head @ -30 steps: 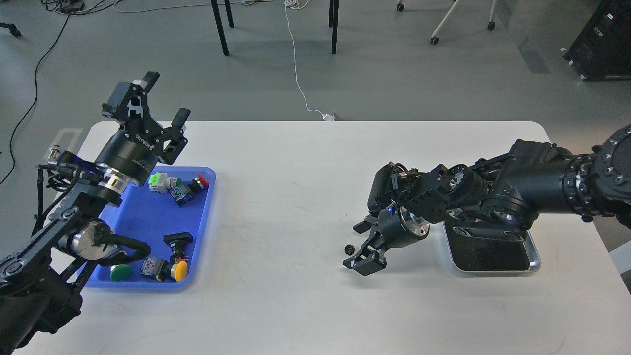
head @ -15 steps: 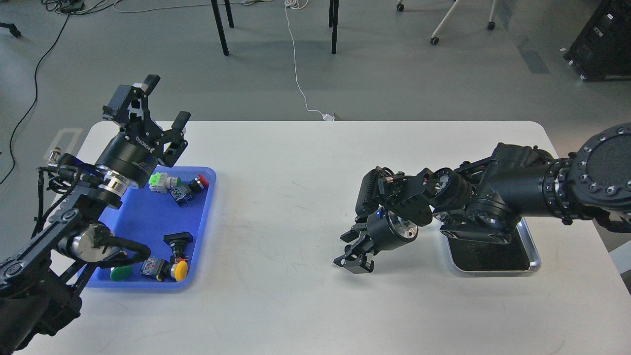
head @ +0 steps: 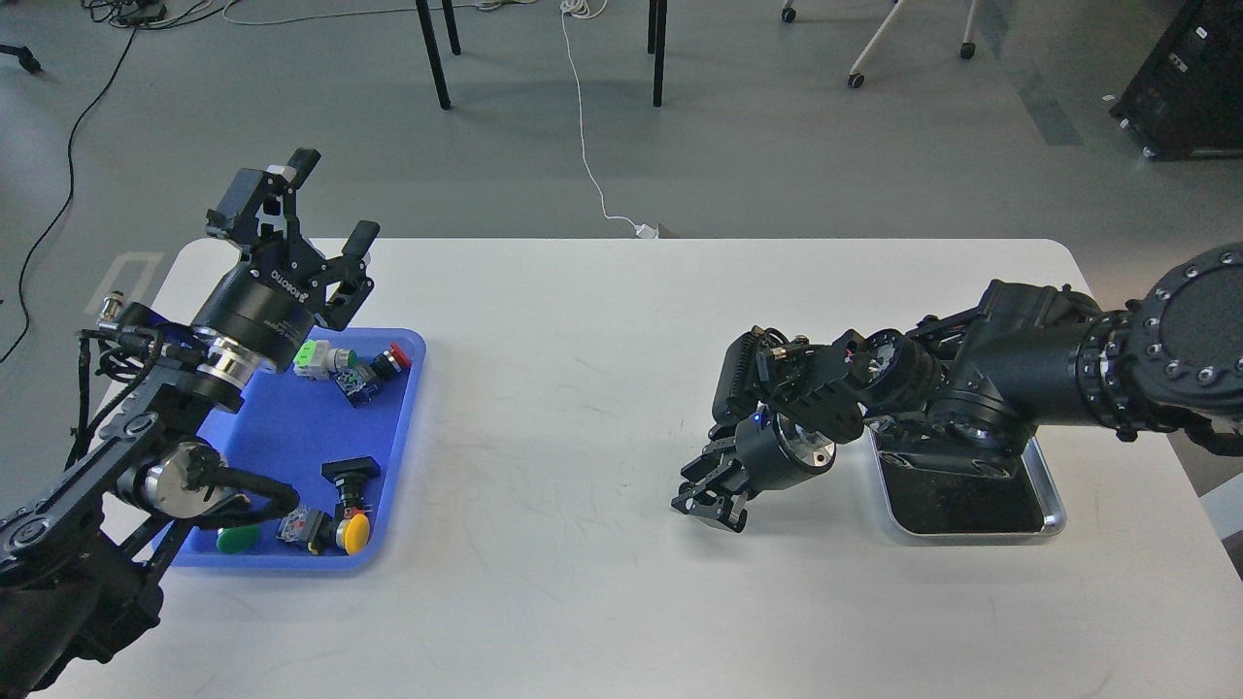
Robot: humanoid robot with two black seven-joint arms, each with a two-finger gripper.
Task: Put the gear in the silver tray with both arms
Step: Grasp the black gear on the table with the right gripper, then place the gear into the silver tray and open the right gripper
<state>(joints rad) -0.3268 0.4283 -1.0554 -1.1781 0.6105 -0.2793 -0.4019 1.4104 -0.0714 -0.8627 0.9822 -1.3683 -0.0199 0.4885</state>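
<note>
My right gripper (head: 709, 497) is low on the white table (head: 583, 388), left of the silver tray (head: 1057, 516). Its fingers are drawn close together at the spot where the small black gear lay. The gear itself is hidden inside them. The silver tray has a dark floor, and its far part is covered by my right arm (head: 971, 388). My left gripper (head: 330, 199) is open and empty, held high above the back of the blue tray (head: 413, 408).
The blue plastic tray holds several push-buttons and switches with green (head: 311, 355), red (head: 398, 355) and yellow (head: 355, 529) caps. Chair and table legs and cables stand on the floor beyond the table's far edge.
My right gripper came down over the gear and narrowed its fingers around it; the gear has gone out of sight. The right arm has come down slightly. The left arm barely moved.
</note>
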